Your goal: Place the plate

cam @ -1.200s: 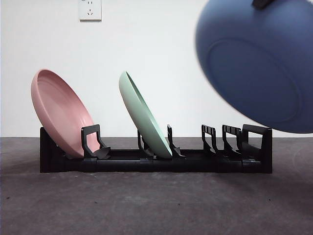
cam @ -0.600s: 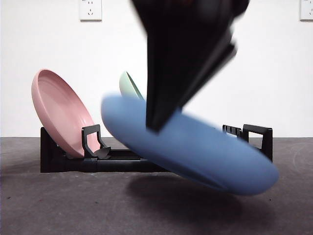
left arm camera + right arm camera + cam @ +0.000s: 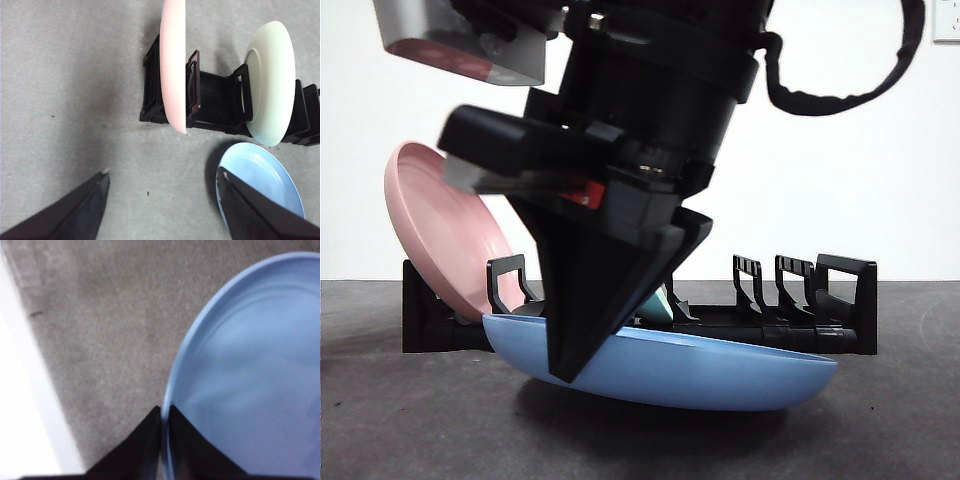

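The blue plate (image 3: 720,370) lies nearly flat, low over the table just in front of the black rack (image 3: 820,290). My right gripper (image 3: 565,375) comes down from above, big and dark, and is shut on the plate's left rim. The right wrist view shows its jaws (image 3: 164,410) pinched on the rim of the blue plate (image 3: 250,365). My left gripper (image 3: 164,172) hangs open and empty above the table, looking down on the rack (image 3: 215,100) and the blue plate (image 3: 260,175).
A pink plate (image 3: 435,225) leans in the rack's left end slot and also shows as the pink plate (image 3: 172,65) from above. A green plate (image 3: 270,80) stands in a middle slot, mostly hidden behind the arm in the front view. The slots at the rack's right end hold nothing.
The blue plate came down from the upper right, swung left across the rack and levelled out close to the table. The right arm now fills the middle of the front view.
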`<state>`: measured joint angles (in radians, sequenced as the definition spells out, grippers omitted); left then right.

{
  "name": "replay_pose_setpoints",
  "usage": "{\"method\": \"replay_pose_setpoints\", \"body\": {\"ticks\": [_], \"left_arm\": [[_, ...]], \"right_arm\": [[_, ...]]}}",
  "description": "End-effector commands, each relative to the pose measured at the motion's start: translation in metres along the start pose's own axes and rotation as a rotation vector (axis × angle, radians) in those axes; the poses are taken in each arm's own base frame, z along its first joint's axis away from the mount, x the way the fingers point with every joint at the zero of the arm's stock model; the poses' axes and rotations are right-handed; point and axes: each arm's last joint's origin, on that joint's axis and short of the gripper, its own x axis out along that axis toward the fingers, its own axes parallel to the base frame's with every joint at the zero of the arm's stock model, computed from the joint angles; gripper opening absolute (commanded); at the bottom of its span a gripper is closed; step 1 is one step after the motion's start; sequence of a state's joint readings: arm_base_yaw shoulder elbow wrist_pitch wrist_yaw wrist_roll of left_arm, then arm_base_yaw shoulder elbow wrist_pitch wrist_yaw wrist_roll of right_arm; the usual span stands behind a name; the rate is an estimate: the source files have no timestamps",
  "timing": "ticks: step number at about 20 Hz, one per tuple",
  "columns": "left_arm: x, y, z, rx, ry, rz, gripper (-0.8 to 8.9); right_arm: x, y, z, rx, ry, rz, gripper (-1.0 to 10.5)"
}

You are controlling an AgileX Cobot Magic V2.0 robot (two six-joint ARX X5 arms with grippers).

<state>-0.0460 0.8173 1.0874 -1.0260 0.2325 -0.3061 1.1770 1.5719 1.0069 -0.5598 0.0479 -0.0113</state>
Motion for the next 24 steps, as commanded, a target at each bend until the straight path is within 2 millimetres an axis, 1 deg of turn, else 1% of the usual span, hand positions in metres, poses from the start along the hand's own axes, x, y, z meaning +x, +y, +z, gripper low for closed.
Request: {"method": "replay_pose_setpoints", "body": {"ticks": [1, 4, 6, 7, 8, 9, 11, 13, 14, 17, 20, 24], "left_arm": [[-0.003, -0.002, 0.004, 0.017, -0.021, -0.007, 3.44], [-0.003, -0.002, 0.004, 0.017, -0.021, -0.007, 3.44], [-0.003, -0.002, 0.004, 0.017, -0.022, -0.008, 3.44], [-0.003, -0.002, 0.005, 0.016, -0.022, -0.008, 3.44], [-0.003, -0.002, 0.004, 0.016, -0.022, -0.008, 3.44], [-0.003, -0.002, 0.004, 0.016, -0.020, -0.012, 3.44], [-0.003, -0.004, 0.004, 0.016, -0.008, -0.045, 3.44], [0.002, -0.007, 0.006, 0.030, 0.006, -0.072, 3.44], [0.006, -0.009, 0.008, 0.038, 0.023, -0.080, 3.44], [0.023, -0.020, 0.019, 0.067, 0.082, -0.105, 3.44], [0.043, -0.035, 0.043, 0.106, 0.096, -0.090, 3.44], [0.071, -0.056, 0.073, 0.163, 0.082, 0.058, 3.44]], "right_arm": [[0.005, 0.005, 0.002, -0.015, 0.003, 0.015, 1.3], [0.005, 0.007, 0.005, 0.024, -0.025, 0.079, 1.4], [-0.002, 0.007, 0.013, 0.078, -0.057, 0.165, 1.4], [-0.009, 0.007, 0.017, 0.092, -0.079, 0.201, 1.5], [-0.021, 0.005, 0.023, 0.103, -0.110, 0.216, 1.5], [-0.031, 0.003, 0.025, 0.109, -0.125, 0.212, 1.5], [-0.056, -0.007, 0.025, 0.145, -0.142, 0.188, 1.6], [-0.081, -0.023, 0.019, 0.239, -0.128, 0.146, 1.6], [-0.094, -0.033, 0.012, 0.304, -0.114, 0.111, 1.7], [-0.124, -0.056, -0.010, 0.478, -0.092, 0.049, 1.8], [-0.152, -0.077, -0.033, 0.600, -0.119, -0.057, 1.8], [-0.175, -0.092, -0.053, 0.689, -0.168, -0.134, 1.8]]}}
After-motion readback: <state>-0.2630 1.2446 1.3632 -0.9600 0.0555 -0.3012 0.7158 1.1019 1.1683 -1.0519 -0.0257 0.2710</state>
